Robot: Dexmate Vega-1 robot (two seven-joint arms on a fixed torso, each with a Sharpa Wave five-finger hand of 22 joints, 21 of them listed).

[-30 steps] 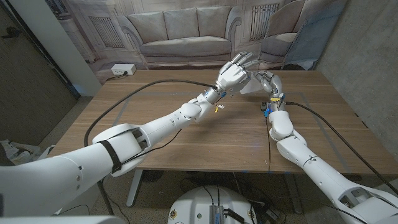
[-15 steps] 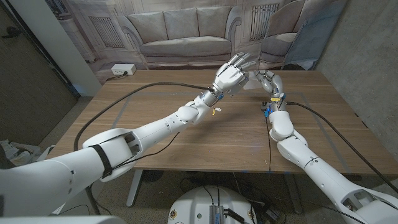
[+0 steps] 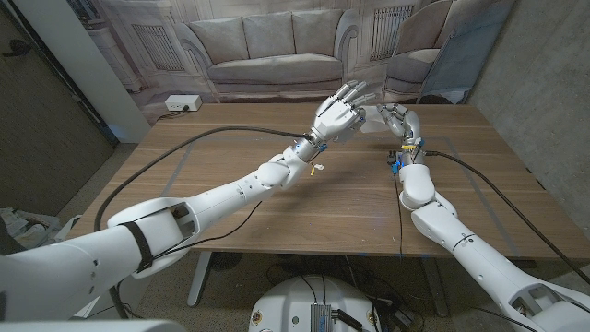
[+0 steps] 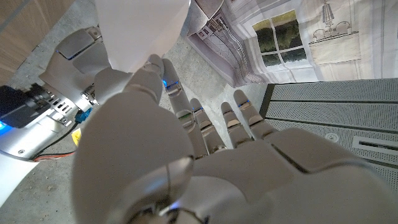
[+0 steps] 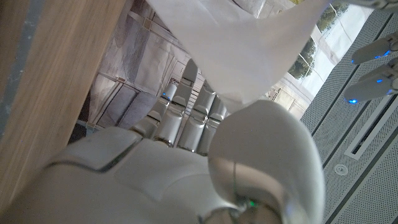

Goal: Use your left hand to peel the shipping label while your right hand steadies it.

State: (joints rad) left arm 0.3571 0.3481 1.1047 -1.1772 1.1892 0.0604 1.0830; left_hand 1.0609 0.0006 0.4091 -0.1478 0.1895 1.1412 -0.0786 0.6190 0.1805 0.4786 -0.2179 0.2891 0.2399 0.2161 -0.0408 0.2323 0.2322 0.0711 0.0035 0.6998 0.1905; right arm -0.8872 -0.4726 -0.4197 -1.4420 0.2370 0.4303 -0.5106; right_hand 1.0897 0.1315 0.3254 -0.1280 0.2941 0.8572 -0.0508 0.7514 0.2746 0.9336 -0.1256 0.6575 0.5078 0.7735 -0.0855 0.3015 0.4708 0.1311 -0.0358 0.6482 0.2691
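Now pinching the label (image 4: 142, 34) with the left hand (image 3: 336, 114): thumb pressed to the sheet's edge, other fingers spread. Clamping it as well in the right hand (image 3: 398, 121), thumb over the sheet against curled fingers in the right wrist view. Holding it up off the table (image 3: 277, 207), just beyond the left fingertips and between the two hands. Over the last second, drew the left hand slightly away from the right while keeping the right about where it was. Probably means the peel is under way, with the layers being pulled apart. Cannot tell how much has separated.
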